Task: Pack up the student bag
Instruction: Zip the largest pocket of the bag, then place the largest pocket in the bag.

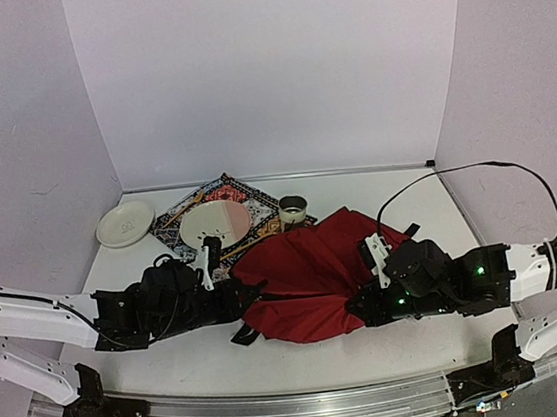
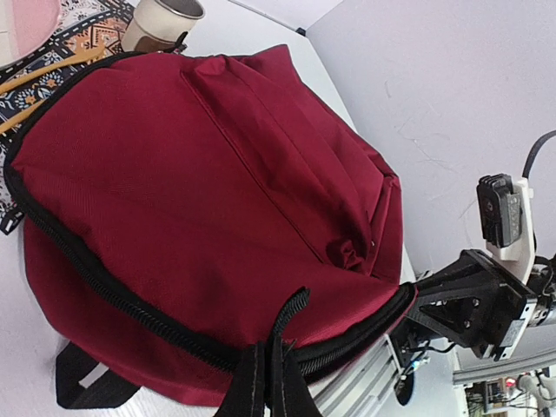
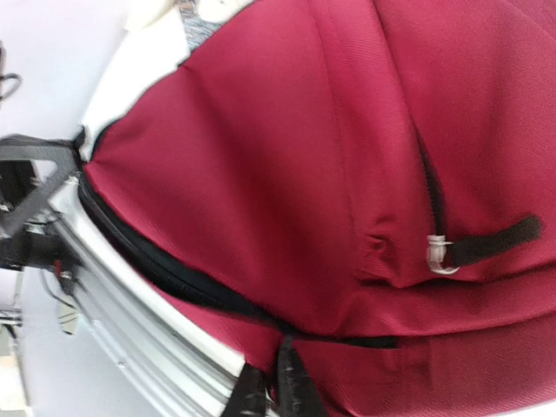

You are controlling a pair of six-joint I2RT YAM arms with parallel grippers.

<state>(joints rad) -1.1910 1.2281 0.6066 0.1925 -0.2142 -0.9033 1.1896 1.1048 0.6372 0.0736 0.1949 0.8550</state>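
Note:
The student bag (image 1: pixel 306 276), a dark-red backpack with black zippers, lies flat in the middle of the table between both arms. My left gripper (image 1: pixel 255 294) is at its left edge. In the left wrist view the left gripper (image 2: pixel 265 387) is shut, pinching the student bag (image 2: pixel 200 174) at its black zipper line (image 2: pixel 130 308). My right gripper (image 1: pixel 366 307) is at the bag's near right edge. In the right wrist view its fingers (image 3: pixel 300 391) stand close together on the zipper seam of the student bag (image 3: pixel 287 174). A metal zipper pull (image 3: pixel 437 254) with a black tab lies on the front panel.
Behind the bag, a patterned cloth (image 1: pixel 228 189) carries a pale plate (image 1: pixel 215 221). A white plate (image 1: pixel 125 223) sits at the back left and a cup (image 1: pixel 293 208) stands just behind the bag. The metal rail (image 1: pixel 301 407) runs along the near edge.

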